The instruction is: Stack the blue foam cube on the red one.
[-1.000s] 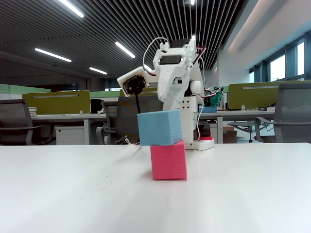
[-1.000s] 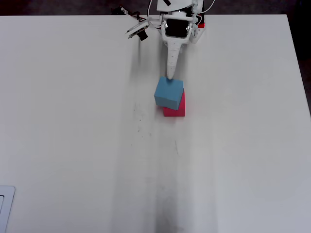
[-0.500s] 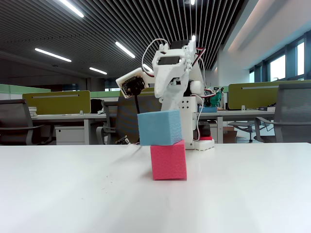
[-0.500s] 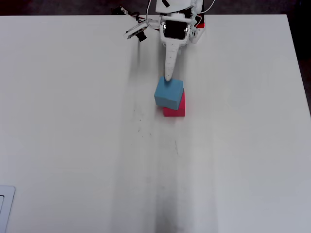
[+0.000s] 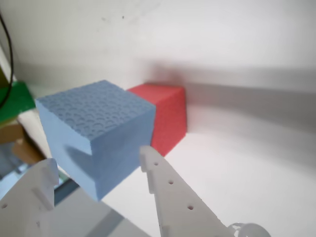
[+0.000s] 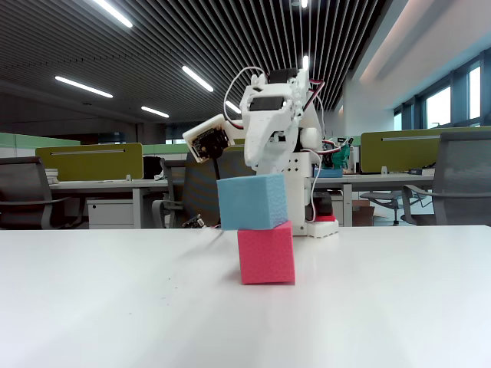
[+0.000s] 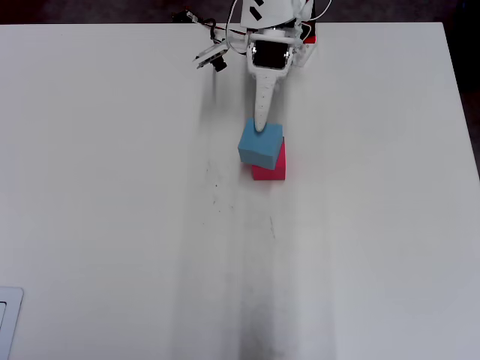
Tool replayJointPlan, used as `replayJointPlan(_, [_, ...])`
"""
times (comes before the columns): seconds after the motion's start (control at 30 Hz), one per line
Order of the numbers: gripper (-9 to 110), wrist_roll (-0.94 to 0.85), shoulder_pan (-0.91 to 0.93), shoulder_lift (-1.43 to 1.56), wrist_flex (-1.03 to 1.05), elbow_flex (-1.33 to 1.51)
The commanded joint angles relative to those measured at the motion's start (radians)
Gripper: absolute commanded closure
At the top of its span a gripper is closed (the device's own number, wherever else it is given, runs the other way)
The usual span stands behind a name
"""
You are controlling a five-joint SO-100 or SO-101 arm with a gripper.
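The blue cube [image 6: 252,202] sits on top of the red cube [image 6: 266,252]. It does not sit straight. In the fixed view it hangs over the left side of the red cube, so the right part of the red top shows a little. From above, the blue cube [image 7: 261,145] is turned a bit and covers most of the red cube [image 7: 271,168]. Only a strip of red shows at the right and at the bottom.

In the wrist view the blue cube [image 5: 96,133] is close and big. The red cube [image 5: 167,116] peeks out behind it, on the right. The blue top has a pattern of little rings.

The tool [image 5: 96,165] is spread apart. One white finger [image 5: 163,185] is on the right of the blue cube and the other is low at the left. I cannot tell if the fingers touch the cube or just sit beside it. The gap between them looks about as wide as the cube.

In the overhead view the arm [image 7: 267,71] reaches down the picture from the top edge to the blue cube. In the fixed view the arm [image 6: 272,115] stands behind the two cubes.

The tabletop [image 7: 112,210] is white. Both cubes are near its far middle part, close to the arm.
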Motion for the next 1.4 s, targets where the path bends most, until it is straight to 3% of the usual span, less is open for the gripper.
replayJointPlan(0.0, [79, 0.005, 0.005, 0.006, 0.011, -0.005])
replayJointPlan(0.37, [73, 0.006, -0.112, 0.005, 0.169, -0.126])
replayJointPlan(1.37, [73, 0.006, -0.061, 0.005, 0.170, -0.089])
